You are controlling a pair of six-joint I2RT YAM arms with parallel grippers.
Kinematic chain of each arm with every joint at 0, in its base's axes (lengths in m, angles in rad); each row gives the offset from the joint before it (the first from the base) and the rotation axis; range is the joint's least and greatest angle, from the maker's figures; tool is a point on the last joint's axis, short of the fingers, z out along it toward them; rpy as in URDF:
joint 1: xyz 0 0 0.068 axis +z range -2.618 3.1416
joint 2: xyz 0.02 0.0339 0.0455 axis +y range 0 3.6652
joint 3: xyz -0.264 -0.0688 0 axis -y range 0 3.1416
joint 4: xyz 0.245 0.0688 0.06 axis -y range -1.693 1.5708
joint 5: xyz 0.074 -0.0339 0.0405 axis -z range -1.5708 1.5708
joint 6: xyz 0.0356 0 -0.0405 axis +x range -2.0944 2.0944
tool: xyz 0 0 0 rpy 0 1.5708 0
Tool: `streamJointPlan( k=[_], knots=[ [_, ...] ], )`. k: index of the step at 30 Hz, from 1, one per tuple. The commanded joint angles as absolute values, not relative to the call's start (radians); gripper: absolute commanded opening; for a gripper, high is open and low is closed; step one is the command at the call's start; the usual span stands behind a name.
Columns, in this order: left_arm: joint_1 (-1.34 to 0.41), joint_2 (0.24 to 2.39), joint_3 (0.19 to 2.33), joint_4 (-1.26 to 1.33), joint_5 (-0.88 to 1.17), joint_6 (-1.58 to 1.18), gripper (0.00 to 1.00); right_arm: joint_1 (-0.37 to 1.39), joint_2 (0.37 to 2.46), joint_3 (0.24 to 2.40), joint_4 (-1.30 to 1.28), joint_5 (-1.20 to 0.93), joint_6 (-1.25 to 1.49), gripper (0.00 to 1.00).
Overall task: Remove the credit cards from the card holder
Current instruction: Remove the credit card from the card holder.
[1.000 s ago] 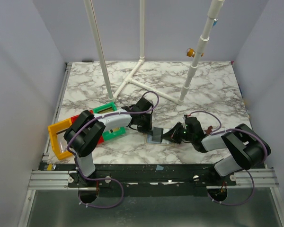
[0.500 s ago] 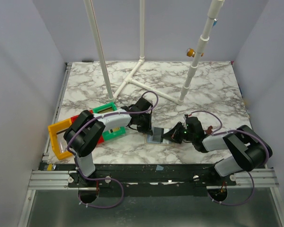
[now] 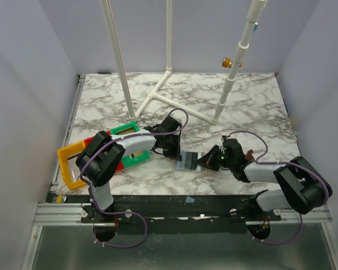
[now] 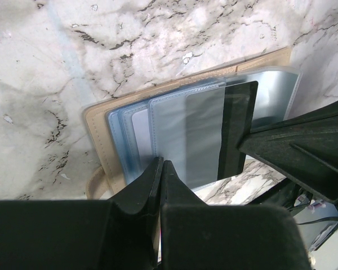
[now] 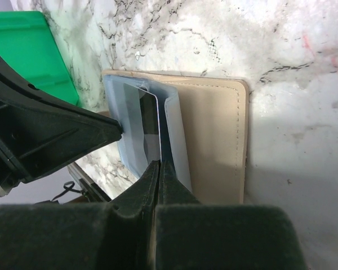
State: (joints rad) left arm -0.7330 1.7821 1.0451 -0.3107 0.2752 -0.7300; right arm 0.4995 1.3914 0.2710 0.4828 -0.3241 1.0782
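Tan card holder [image 5: 214, 140] lies open, left pincer [image 4: 160, 166] closed at its edge, right pincer [image 5: 159, 164] clamping a card [image 5: 138, 126].

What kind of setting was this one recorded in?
Likely a lab test cell: plain grey walls box in a marble-patterned table, a white pipe frame stands on it, and a left arm and right arm are bolted to a metal rail.

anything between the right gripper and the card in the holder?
No separate object. The right gripper, shut, has its tips at the near edge of the credit card, which lies among the clear sleeves of the card holder. Whether a sleeve layer covers that edge is unclear. The left gripper, shut, touches the sleeves' opposite side, off that path.
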Motion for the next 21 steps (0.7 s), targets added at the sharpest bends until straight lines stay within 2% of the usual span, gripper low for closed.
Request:
streamJointPlan(
  k=[1, 21],
  knots=[
    [-0.727, 1.822, 1.006, -0.369, 0.196, -0.707, 0.00, 0.488, 1.342, 0.258, 0.397, -0.266, 1.035, 0.01],
    [-0.726, 1.810, 1.021, -0.380, 0.189, -0.710, 0.00, 0.479, 1.158, 0.332, 0.121, -0.178, 0.933, 0.01]
  ],
)
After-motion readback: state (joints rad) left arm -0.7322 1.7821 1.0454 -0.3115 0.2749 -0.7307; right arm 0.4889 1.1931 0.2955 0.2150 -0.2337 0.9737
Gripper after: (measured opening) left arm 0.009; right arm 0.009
